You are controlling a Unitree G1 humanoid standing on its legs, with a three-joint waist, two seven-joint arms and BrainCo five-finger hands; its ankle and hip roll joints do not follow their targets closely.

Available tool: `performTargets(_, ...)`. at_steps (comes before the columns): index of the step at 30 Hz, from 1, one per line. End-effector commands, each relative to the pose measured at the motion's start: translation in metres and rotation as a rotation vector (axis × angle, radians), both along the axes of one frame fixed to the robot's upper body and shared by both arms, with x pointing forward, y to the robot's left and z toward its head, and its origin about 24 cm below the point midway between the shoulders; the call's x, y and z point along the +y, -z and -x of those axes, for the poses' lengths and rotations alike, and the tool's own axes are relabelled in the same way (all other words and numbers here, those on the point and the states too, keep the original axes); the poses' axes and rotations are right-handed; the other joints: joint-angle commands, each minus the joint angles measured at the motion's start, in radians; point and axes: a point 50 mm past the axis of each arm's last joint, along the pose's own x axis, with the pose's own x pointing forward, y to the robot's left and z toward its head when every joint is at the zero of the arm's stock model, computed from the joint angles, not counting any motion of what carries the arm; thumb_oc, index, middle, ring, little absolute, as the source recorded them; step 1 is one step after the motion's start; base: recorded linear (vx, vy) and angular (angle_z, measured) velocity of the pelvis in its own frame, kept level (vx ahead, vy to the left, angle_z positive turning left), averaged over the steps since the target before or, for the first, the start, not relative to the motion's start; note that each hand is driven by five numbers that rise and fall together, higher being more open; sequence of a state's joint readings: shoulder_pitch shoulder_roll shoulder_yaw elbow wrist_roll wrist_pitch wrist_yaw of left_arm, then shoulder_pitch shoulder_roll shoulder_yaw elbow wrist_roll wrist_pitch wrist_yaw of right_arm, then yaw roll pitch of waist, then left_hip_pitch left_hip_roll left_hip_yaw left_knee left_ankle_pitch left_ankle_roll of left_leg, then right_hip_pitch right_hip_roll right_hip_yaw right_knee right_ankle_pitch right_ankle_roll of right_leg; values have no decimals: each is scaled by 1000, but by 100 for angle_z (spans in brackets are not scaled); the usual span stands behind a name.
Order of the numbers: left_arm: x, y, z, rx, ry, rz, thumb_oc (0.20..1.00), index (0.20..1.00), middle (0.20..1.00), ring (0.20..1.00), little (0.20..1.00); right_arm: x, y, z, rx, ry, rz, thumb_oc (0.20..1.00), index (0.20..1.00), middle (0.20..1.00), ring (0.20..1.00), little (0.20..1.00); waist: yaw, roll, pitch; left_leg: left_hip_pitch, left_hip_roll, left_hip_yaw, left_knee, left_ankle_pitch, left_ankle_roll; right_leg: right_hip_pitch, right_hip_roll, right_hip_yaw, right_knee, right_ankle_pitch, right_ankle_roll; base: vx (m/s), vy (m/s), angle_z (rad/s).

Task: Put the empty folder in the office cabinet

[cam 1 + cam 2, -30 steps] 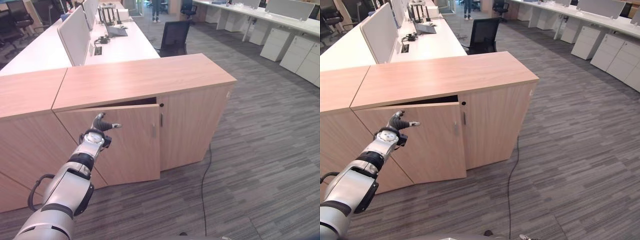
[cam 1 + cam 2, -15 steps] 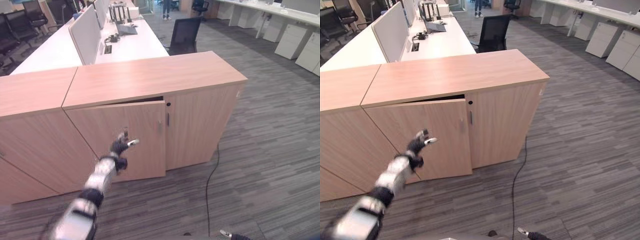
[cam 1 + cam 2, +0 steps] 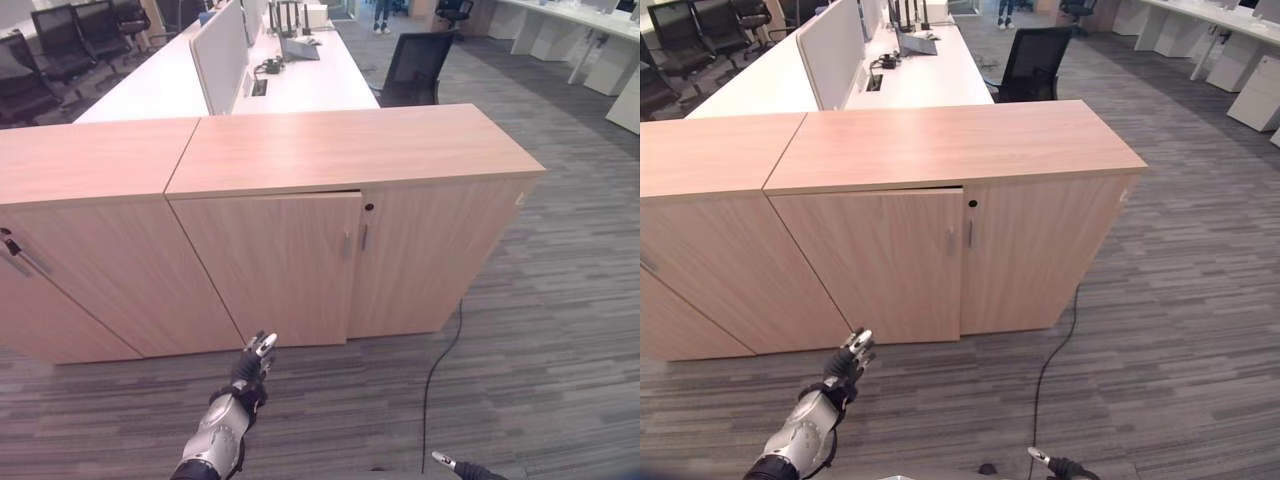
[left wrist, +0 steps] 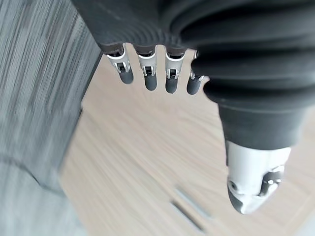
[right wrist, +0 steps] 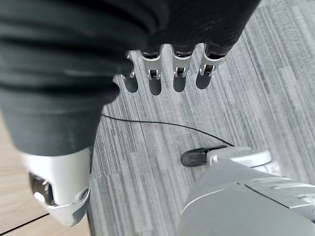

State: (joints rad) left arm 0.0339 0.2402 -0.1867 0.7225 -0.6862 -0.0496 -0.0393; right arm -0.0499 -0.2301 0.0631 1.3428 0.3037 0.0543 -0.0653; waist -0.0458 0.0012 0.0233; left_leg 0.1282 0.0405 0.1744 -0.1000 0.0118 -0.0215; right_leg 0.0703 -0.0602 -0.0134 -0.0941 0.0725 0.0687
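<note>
Cabinet [image 3: 300, 190] light wood grain (pale beech tone); carpet [image 3: 560, 330] grey streaked; office chair [image 3: 412, 68] black

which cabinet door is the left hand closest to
The left door of the two-door cabinet, the one whose handle meets the right door. The left hand is low in front of its bottom edge.

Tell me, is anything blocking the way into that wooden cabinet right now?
Yes: the cabinet door itself is only slightly ajar, standing out a little from its neighbour, so the inside is still mostly closed off. The left hand hangs low in front of it, empty. No folder is visible in either hand.
</note>
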Motion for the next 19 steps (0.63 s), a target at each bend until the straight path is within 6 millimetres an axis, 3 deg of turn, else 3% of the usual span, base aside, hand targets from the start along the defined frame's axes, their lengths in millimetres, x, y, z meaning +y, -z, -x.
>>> performTargets(1, 4, 2, -3, 15, 72, -110, 1000, 1000, 1000, 1000, 1000, -3, -1, -5, 5, 76, 6, 1000, 1000, 1000, 1000, 1000, -4, -24, -19, -50, -38, -41, 13, -75, 43, 8, -42, -91, 23, -88, 55, -20, -4, 5)
performTargets(4, 10, 6, 3, 51, 79, -167, 1000, 1000, 1000, 1000, 1000, -3, -1, -6, -2, 87, 8, 1000, 1000, 1000, 1000, 1000, -3, -25, -19, -53, -38, -45, 13, -73, 42, 8, -41, -96, 24, -90, 53, -15, -9, 7)
performTargets(5, 23, 25, 29, 204, 65, -238, 1000, 1000, 1000, 1000, 1000, 0, -1, -8, -15, 106, 7, 1000, 1000, 1000, 1000, 1000, 2, -28, -19, -59, -37, -55, 13, -71, 39, 8, -37, -101, 23, -95, 49, -28, -26, 12)
performTargets(8, 31, 41, 53, 366, 103, -305, 1000, 1000, 1000, 1000, 1000, 3, -1, -10, -22, 104, -1, 1000, 1000, 1000, 1000, 1000, 2, -27, -18, -64, -37, -64, 13, -67, 36, 4, -34, -107, 25, -99, 45, -24, -19, 18)
performTargets(10, 32, 44, 59, 399, 88, -293, 1000, 1000, 1000, 1000, 1000, 4, -1, -11, -26, 100, -5, 1000, 1000, 1000, 1000, 1000, 0, -27, -17, -64, -37, -66, 13, -68, 35, 4, -34, -108, 24, -100, 44, -4, -1, 2)
performTargets(11, 33, 50, 75, 464, 45, -255, 1000, 1000, 1000, 1000, 1000, 5, 0, -10, -23, 102, -8, 1000, 1000, 1000, 1000, 1000, 2, -26, -19, -63, -37, -68, 13, -68, 34, 6, -33, -110, 22, -101, 42, 0, 0, 0)
performTargets(12, 33, 50, 75, 464, 45, -255, 1000, 1000, 1000, 1000, 1000, 5, 0, -10, -23, 102, -8, 1000, 1000, 1000, 1000, 1000, 1, -26, -19, -63, -37, -68, 13, -68, 34, 6, -33, -110, 22, -101, 42, 4, -7, 4)
performTargets(16, 35, 58, 110, 611, 82, -296, 1000, 1000, 1000, 1000, 1000, 8, 1, -6, -18, 118, -21, 1000, 1000, 1000, 1000, 1000, 4, -20, -22, -62, -35, -71, 13, -68, 31, 10, -29, -113, 14, -101, 39, -1, 1, 1)
performTargets(19, 33, 59, 115, 624, 71, -293, 1000, 1000, 1000, 1000, 1000, 12, 3, -3, -10, 110, -28, 1000, 1000, 1000, 1000, 1000, 7, -19, -20, -68, -35, -76, 13, -66, 29, 8, -27, -118, 12, -102, 38, -11, -2, 6)
